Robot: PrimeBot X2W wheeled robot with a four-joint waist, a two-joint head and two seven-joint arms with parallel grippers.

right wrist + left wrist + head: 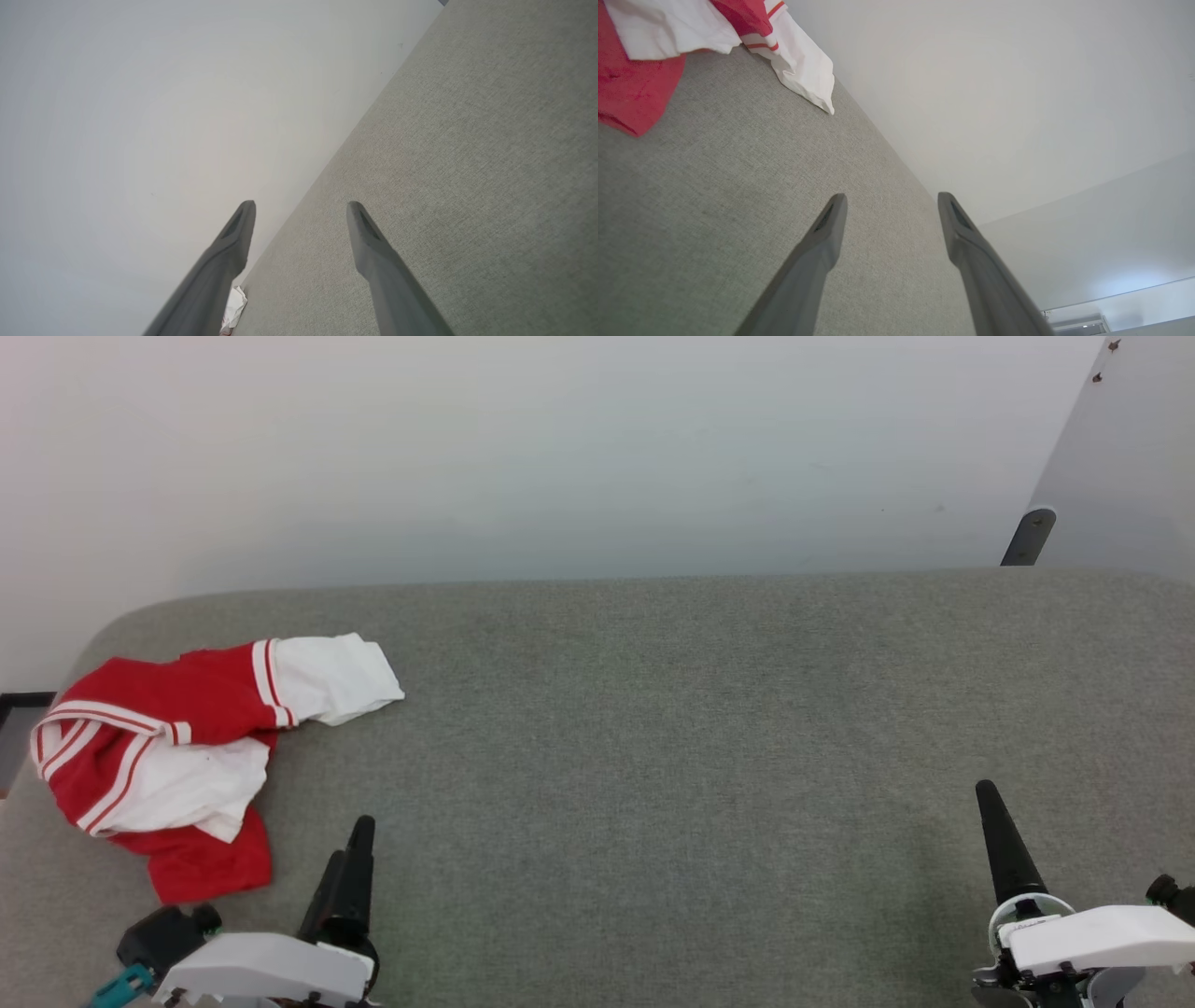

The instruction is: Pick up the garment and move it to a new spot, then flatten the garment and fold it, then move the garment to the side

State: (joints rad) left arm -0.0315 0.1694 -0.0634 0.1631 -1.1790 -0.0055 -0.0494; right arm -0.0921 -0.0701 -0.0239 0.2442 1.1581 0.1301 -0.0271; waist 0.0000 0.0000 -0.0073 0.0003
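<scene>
- Grey woven-fabric tabletop [653, 728], plain pale wall [560, 448] behind it.
- There's the red jersey T-shirt with white sleeves and striped trim [177, 747], crumpled in a heap at the table's left end, close to the edge.
- Left gripper [892, 200] hovers near the shirt's red hem, fingers spread, nothing between them.
- Right gripper [301, 207] is well apart across the table, also spread and empty.
- The shirt looks light, soft and limp, so it should sag and trail. Best pinch is a raised fold, likely the near red hem or the white sleeve.
</scene>
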